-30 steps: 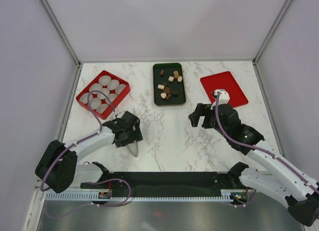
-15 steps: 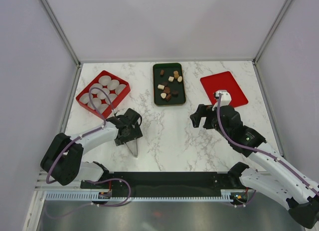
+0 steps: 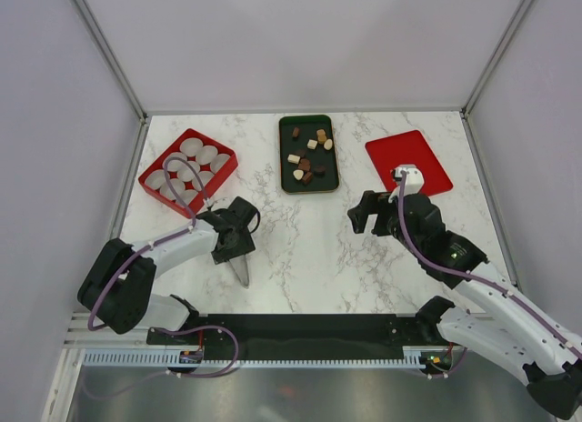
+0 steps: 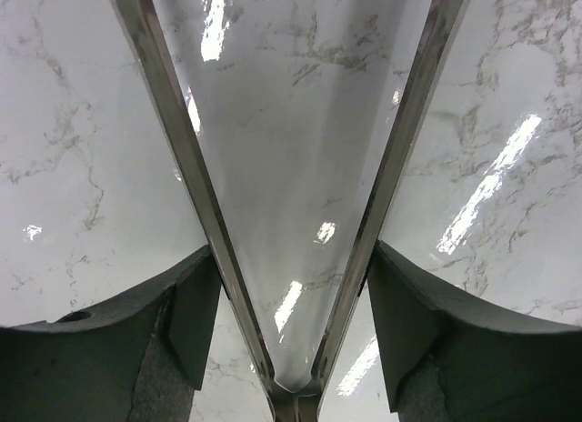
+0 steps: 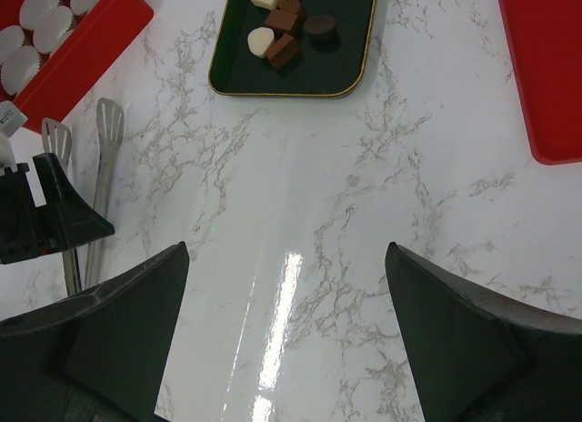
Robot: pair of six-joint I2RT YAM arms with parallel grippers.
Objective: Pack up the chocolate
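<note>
The chocolates [image 3: 307,160] are small dark, tan and cream pieces lying in a dark green tray [image 3: 285,154] at the back middle. Some of them show in the right wrist view [image 5: 282,26]. My left gripper [image 3: 238,242] is low over the table at the front left. In its wrist view its fingers [image 4: 195,304] press on the two spread arms of the metal tongs [image 4: 182,140], near their hinge. The tongs [image 3: 241,271] lie on the marble. My right gripper [image 3: 366,213] is open and empty above bare marble [image 5: 285,246].
A red tray [image 3: 145,178] with several white paper cups [image 3: 191,146] stands at the back left. A flat red tray [image 3: 408,161] lies at the back right, and also shows in the right wrist view [image 5: 546,67]. Grey walls enclose the table.
My left gripper has barely moved, and the tongs lie almost where they were. The right arm has barely moved.
</note>
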